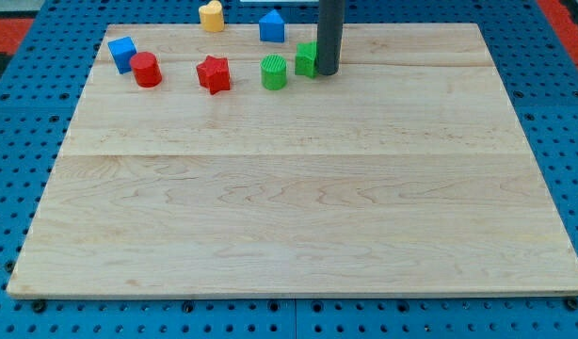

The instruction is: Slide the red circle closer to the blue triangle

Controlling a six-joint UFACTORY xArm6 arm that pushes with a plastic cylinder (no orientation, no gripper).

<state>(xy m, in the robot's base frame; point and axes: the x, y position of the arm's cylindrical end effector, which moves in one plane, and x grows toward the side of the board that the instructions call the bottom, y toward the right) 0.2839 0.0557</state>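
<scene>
The red circle (146, 70) stands near the board's top left, touching or nearly touching a blue cube (122, 53) up and to its left. The blue triangle-like block (271, 25) sits at the top edge, right of centre-left. My tip (327, 72) rests on the board at the view's top, right against a green block (307, 58) that it partly hides. The tip is far to the right of the red circle and down and to the right of the blue triangle.
A red star (214, 73) and a green cylinder (274, 72) lie between the red circle and my tip. A yellow block (211, 16) sits at the top edge. The wooden board (298, 207) lies on a blue pegboard.
</scene>
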